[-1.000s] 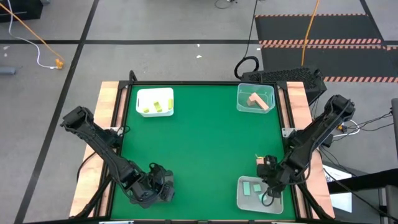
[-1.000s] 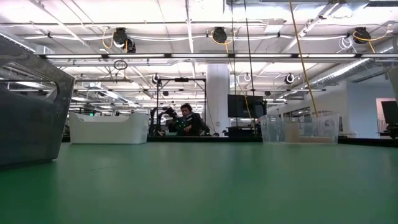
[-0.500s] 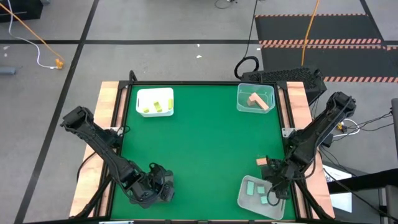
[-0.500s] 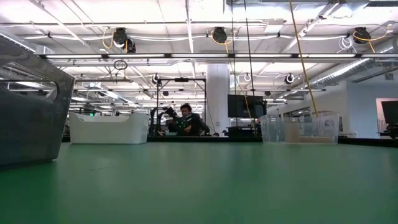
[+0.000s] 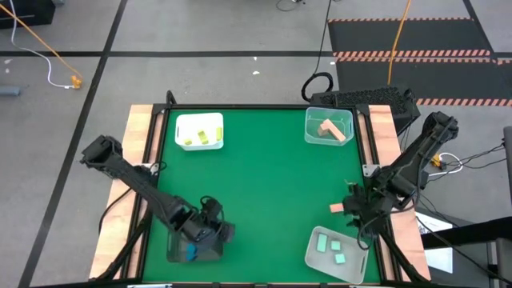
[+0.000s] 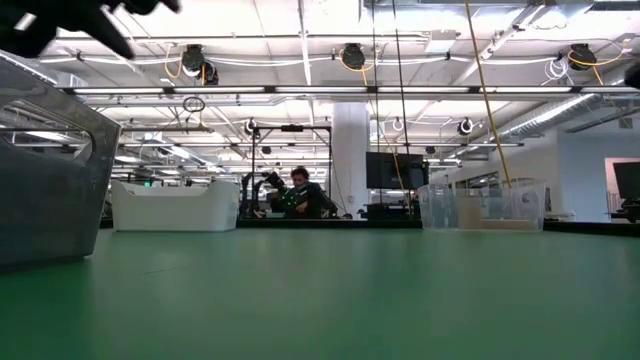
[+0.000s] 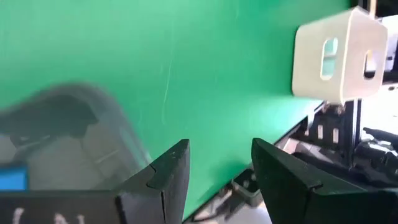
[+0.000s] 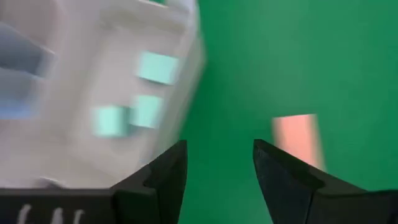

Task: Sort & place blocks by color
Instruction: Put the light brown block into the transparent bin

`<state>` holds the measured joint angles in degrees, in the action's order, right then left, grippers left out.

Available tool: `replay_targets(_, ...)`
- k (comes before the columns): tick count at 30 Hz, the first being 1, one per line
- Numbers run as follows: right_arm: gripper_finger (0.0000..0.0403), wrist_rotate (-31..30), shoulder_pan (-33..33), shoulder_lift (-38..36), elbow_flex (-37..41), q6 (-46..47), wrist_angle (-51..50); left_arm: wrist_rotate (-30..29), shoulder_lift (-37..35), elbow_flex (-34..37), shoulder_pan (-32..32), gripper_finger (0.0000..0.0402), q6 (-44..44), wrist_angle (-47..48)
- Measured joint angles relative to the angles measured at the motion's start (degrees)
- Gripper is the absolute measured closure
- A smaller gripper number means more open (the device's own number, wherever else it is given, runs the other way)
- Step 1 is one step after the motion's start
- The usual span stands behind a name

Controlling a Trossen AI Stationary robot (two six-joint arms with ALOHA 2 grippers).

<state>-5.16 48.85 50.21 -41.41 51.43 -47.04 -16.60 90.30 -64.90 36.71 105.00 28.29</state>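
High view: right tool (image 5: 358,210) hangs over the desk (image 5: 264,192), open and empty, with the pink block (image 5: 337,208) lying on the green just beside it, apart from the fingers. Three mint blocks (image 5: 330,246) sit in the clear tray (image 5: 314,258) nearby. Left tool (image 5: 214,232) is over the dark tray (image 5: 178,252), open, empty; a blue block (image 5: 190,254) lies inside. Far side: lime blocks (image 5: 200,136) in the white tray (image 5: 181,123), pink bars (image 5: 330,130) in another clear tray (image 5: 310,120).
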Motion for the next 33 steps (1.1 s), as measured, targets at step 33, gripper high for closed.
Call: replay_targets(33,0.0184,-5.1,-8.5,0.7,17.9,-3.3,9.9,8.9,0.0,0.0,-21.2,0.0229,-31.0,-12.8)
